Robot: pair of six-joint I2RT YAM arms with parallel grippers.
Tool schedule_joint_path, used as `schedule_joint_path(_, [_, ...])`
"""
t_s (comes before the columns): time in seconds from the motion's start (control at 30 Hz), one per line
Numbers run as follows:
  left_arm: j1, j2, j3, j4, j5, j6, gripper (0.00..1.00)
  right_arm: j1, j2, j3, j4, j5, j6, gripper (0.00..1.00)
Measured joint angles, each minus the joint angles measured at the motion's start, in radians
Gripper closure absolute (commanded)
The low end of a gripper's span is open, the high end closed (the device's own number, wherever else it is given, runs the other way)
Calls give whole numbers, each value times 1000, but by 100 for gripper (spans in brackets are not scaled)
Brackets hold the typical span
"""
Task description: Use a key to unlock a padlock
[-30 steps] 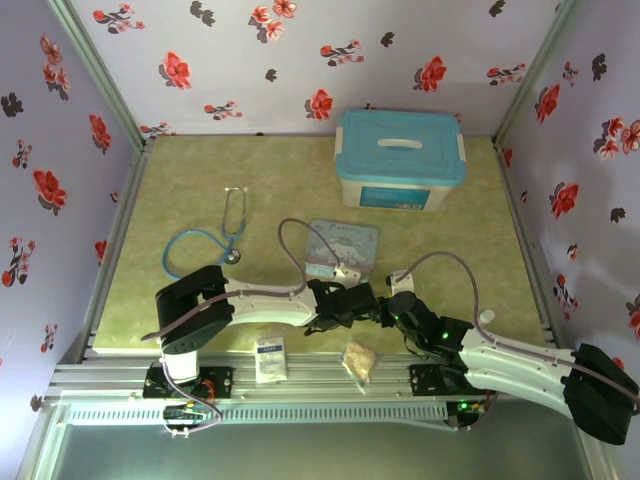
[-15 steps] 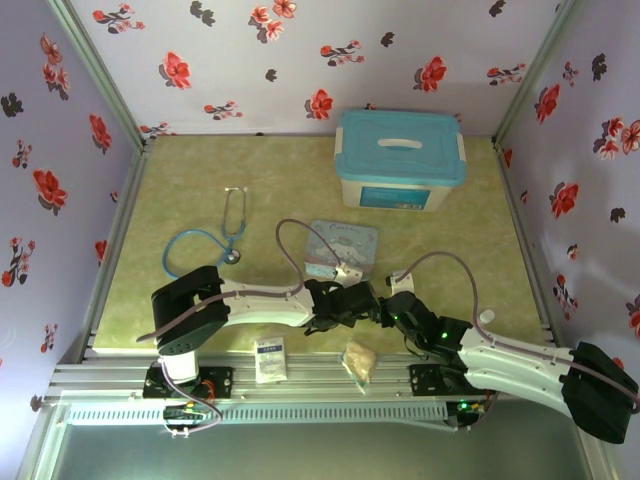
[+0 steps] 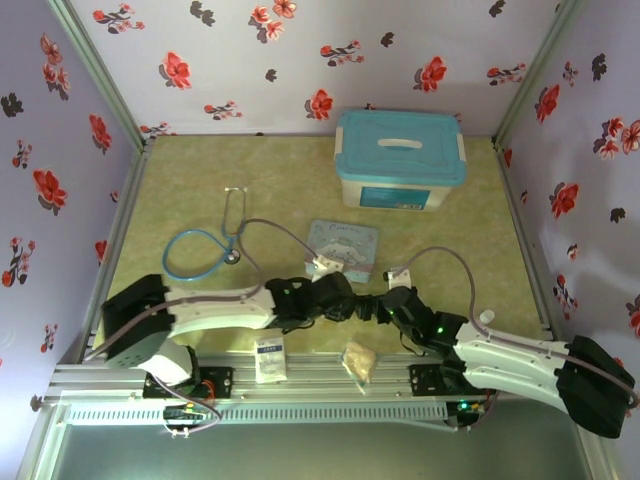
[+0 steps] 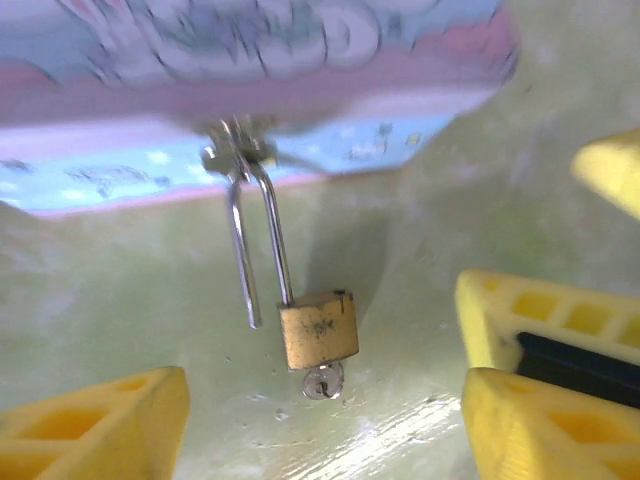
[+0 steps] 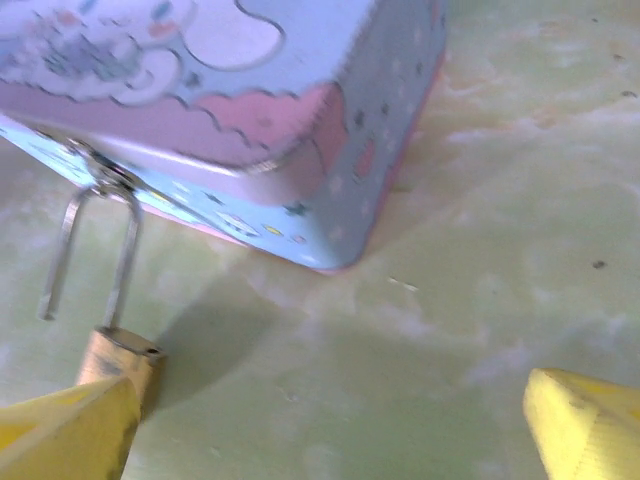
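- My left gripper (image 4: pixel 320 410) is wide open and holds nothing. Its yellow fingers (image 4: pixel 95 425) sit low on either side of the padlock (image 4: pixel 318 330) without touching it.
- My right gripper (image 5: pixel 330 430) is spread even wider and is empty too. The padlock sits just beside its left-hand finger.
- The padlock hangs by its shackle (image 4: pixel 270 235) from the clasp of the pale-blue tin (image 4: pixel 250 60), with its brass body resting on the table (image 3: pixel 180 190). One shackle leg stands free of the body, so I judge it open.
- The key (image 4: pixel 322 381) is at the bottom of the body, apparently in the keyhole.
- Risk: if either finger nudges the body upward, the free leg could seat again and re-latch.
- Risk: the key is tiny and unheld, so a brush could knock it out or bend it in the keyhole.
- Risk: my grippers work close together, and closing in carelessly could make them clash or shove the tin.
- Count: one padlock, one key, one tin, two grippers.
- Also one lidded storage box (image 3: pixel 400 160), one stethoscope (image 3: pixel 212 243), one tan packet (image 3: pixel 360 360) and one small white packet (image 3: pixel 268 358).
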Motion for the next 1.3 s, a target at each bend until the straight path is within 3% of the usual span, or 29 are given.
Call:
schedule_joint_path(0.17, [102,-224,-109,134,59,23,0,-5,48,18,89,-74,54,1])
schedule_joint_path(0.4, [273,-316,-235,199,150,24,0,-3,244,167,105,-139,119,24])
schedule_joint_path(0.53, [278,-315,-254,204,193,23,1,7,365,262,100,-138,148,41])
schedule_joint_path(0.73, [278,-320,-301,245,225,3,3,45,457,305,44,-116,176,50])
schedule_joint_path(0.8, [278,-325,-323,251,229,-2,3,55,458,309,26,-105,179,57])
schedule_joint_path(1.3, [278,-338,-351,292,240,-22,3,61,587,362,-10,-85,187,61])
